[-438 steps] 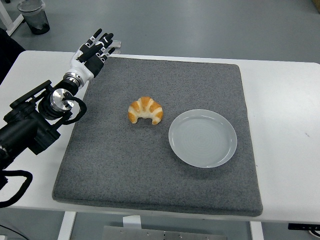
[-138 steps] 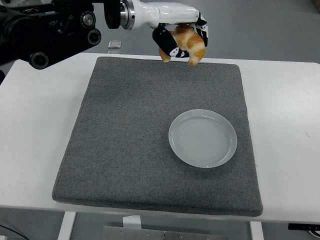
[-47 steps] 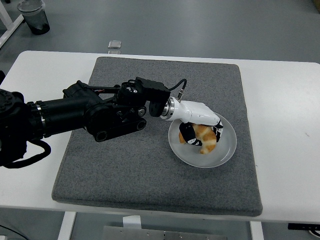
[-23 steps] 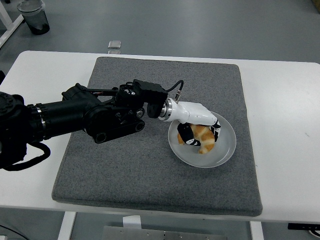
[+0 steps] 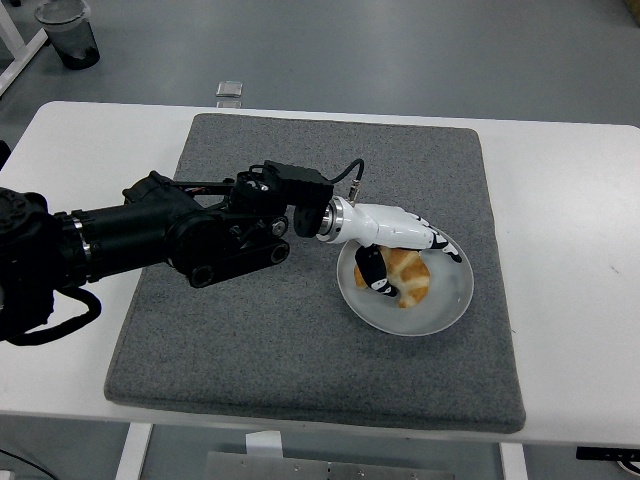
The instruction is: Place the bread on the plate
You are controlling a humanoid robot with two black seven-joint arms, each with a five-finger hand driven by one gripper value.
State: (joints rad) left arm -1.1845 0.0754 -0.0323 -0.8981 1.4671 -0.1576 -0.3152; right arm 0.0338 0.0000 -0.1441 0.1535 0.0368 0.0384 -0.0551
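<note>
The bread [image 5: 408,277], a golden croissant, lies inside the plate [image 5: 450,305], toward its left half, so it looks set down where the task wants it. The plate sits on the grey mat [image 5: 250,330] toward the mat's right edge, and the mat covers the middle of the white bench [image 5: 570,200]. The left hand [image 5: 400,250] reaches in from the bench's left edge and arches over the bread. Its fingers [image 5: 440,245] look spread apart above the bread rather than clamped on it, with the thumb [image 5: 372,272] just beside the bread's left end; whether any part touches the crust cannot be told. That loosened pose suits a release, leaving the bread to rest on the plate by its own weight. The right arm is out of view.
</note>
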